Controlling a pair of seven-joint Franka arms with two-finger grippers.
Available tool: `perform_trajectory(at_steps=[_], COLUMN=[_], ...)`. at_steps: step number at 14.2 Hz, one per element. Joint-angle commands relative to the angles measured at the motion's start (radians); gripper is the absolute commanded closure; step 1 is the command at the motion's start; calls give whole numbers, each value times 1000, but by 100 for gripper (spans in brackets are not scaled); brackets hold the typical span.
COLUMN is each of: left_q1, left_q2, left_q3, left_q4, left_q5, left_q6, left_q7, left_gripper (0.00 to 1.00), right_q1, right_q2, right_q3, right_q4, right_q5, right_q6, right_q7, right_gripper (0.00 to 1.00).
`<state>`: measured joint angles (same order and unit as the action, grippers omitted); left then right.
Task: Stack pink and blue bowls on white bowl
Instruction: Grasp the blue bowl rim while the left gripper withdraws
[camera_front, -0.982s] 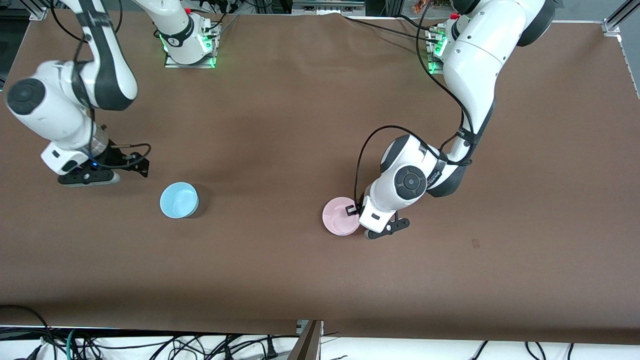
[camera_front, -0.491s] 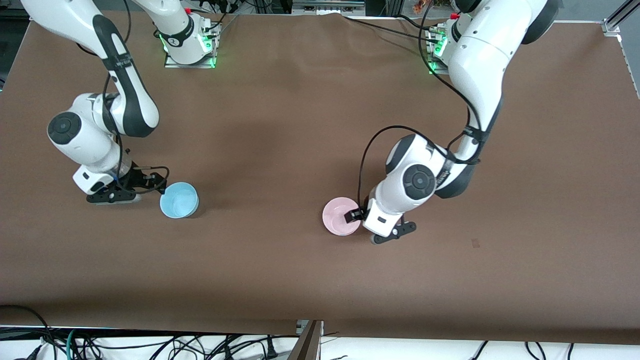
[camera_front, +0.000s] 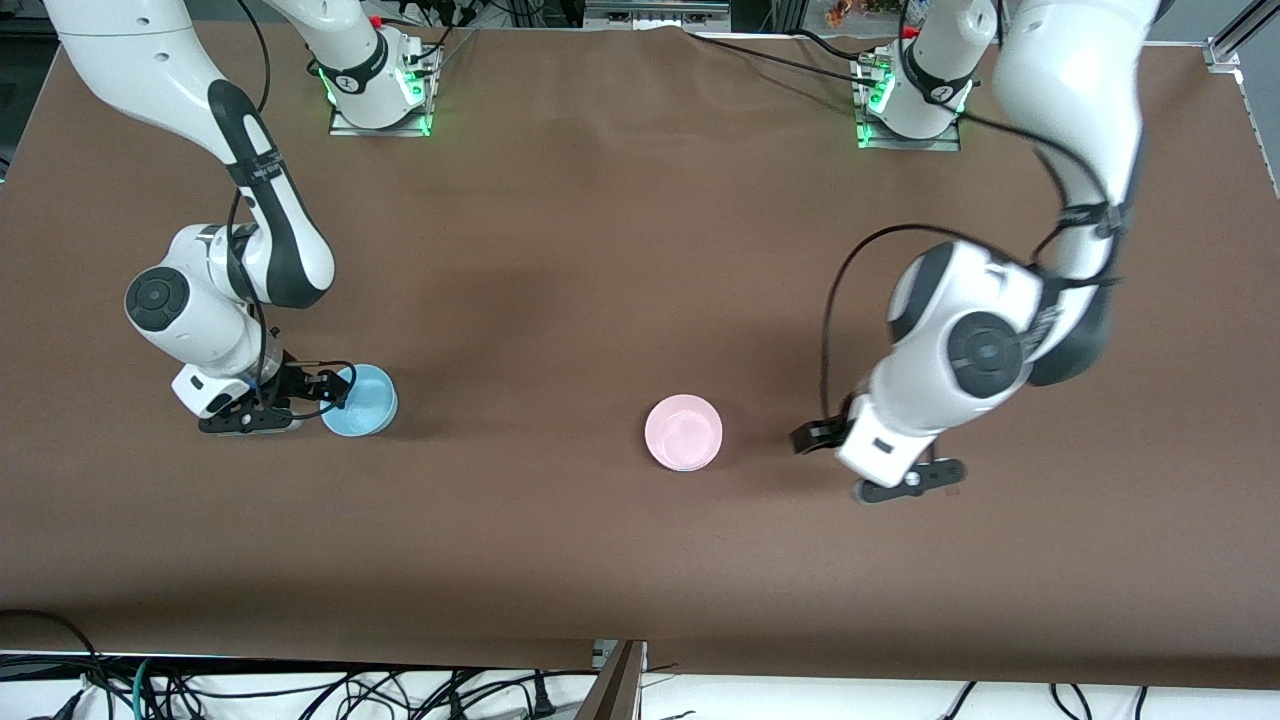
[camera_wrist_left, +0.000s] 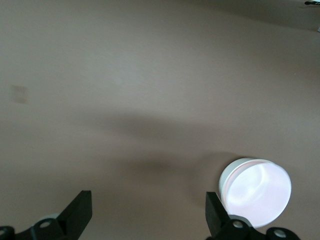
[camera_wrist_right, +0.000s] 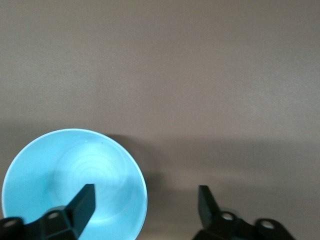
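Note:
The pink bowl (camera_front: 683, 432) stands upright near the table's middle, with nothing touching it. In the left wrist view it shows washed out as a pale bowl (camera_wrist_left: 256, 191) with a whitish wall under its rim. No white bowl shows as a separate thing. My left gripper (camera_front: 818, 439) (camera_wrist_left: 148, 220) is open and empty beside the pink bowl, toward the left arm's end. The blue bowl (camera_front: 360, 400) (camera_wrist_right: 75, 180) sits toward the right arm's end. My right gripper (camera_front: 326, 389) (camera_wrist_right: 146, 205) is open astride its rim, one finger inside and one outside.
The brown table (camera_front: 560, 250) carries only the bowls. Both arm bases (camera_front: 380, 90) stand at the edge farthest from the front camera. Cables (camera_front: 300, 690) hang below the nearest edge. A small dark mark (camera_front: 950, 487) lies on the table by the left hand.
My left gripper opened, let go of the pink bowl and drew away toward the left arm's end. My right gripper came down to the blue bowl and now straddles its rim.

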<state>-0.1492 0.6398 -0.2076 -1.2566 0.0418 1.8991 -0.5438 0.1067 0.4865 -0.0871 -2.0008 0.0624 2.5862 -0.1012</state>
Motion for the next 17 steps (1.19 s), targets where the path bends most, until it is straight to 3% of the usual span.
perform_trajectory(at_steps=[1,5,9,12,14,17], left_q1=[74,169,210,244,246,238], left_q2=[-92,-172,-241,-294,-333,-475], left_q3=[-6,-6,-4,-6,-4,-6], left_q4=[-27,-27,-26,-24,-30,-139], left_q5=[15,15,16,15,15,-26], left_q6=[-116,-193,-273,-307,-321,-316], left_q7=[187,399,439,490,492,496], left_gripper=[0,0,0,0,0,0], right_q1=[-2,11,14,14,22,34], right_q2=[15,24,33,24,9,9], right_q3=[3,4,6,12,50,95], right_q4=[20,20,20,22,71,181], right_q5=[26,43,45,43,45,45], right_q6=[-1,0,-9,-9,-17,-166], right_q7=[-11,-6,-6,53,194,354], right_gripper=[31,59,100,100,100,100])
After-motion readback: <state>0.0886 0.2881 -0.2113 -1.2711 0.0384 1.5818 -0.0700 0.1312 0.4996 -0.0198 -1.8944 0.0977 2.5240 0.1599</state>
